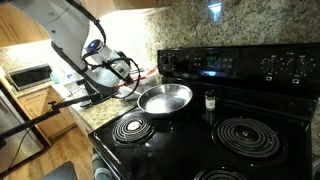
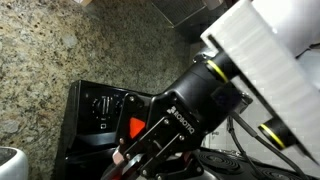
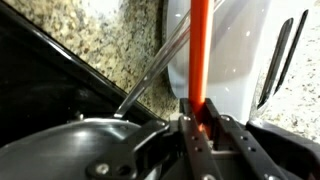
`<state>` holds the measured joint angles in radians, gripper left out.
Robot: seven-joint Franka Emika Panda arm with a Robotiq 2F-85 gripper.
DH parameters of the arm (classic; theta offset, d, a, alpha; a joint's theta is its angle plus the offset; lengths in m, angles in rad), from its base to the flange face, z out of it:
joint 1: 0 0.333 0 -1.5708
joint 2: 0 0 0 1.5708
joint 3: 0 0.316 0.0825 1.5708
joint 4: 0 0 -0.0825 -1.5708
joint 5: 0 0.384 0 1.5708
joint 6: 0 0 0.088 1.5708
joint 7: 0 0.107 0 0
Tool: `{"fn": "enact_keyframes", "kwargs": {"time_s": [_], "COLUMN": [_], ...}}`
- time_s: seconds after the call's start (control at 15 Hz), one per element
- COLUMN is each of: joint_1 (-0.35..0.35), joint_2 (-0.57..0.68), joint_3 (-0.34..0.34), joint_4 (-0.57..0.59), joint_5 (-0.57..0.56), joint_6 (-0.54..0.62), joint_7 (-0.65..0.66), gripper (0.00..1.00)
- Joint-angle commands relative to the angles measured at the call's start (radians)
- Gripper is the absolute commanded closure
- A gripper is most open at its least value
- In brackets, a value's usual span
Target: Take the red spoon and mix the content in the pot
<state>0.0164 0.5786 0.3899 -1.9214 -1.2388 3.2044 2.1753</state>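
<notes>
My gripper (image 3: 204, 110) is shut on the red spoon (image 3: 200, 45), whose slim red-orange handle runs straight up from between the jaws in the wrist view. A short red piece of the spoon (image 2: 135, 127) also shows beside the black gripper body (image 2: 185, 115) in an exterior view. The pot (image 1: 165, 98), a shallow shiny silver pan, sits on the back left burner of the stove. In the wrist view the pot (image 3: 75, 148) lies low at the left, its thin metal handle (image 3: 150, 75) slanting up. The gripper (image 1: 112, 82) hangs just left of the pot.
A small dark shaker jar (image 1: 210, 101) stands right of the pot. Coil burners (image 1: 245, 137) fill the front of the black stovetop, and the control panel (image 1: 240, 65) rises behind. A white appliance (image 3: 240, 60) stands against the granite backsplash. A microwave (image 1: 30, 76) sits far left.
</notes>
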Motion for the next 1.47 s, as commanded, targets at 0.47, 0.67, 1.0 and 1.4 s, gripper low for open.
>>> {"fn": "enact_keyframes", "kwargs": {"time_s": [0.47,0.67,1.0,1.4], "joint_1": [-0.004,-0.004,0.050,0.081], "joint_2": [0.011,0.011,0.002,-0.007], "joint_3": [0.013,0.013,0.001,0.008], "joint_4": [-0.051,-0.051,-0.066,-0.041], "joint_5": [0.304,0.304,0.687,1.121], "joint_6": [0.088,0.088,0.070,0.076], "joint_7": [-0.240,-0.240,-0.595,-0.987], "gripper": [0.84,0.96,0.96,0.96]}}
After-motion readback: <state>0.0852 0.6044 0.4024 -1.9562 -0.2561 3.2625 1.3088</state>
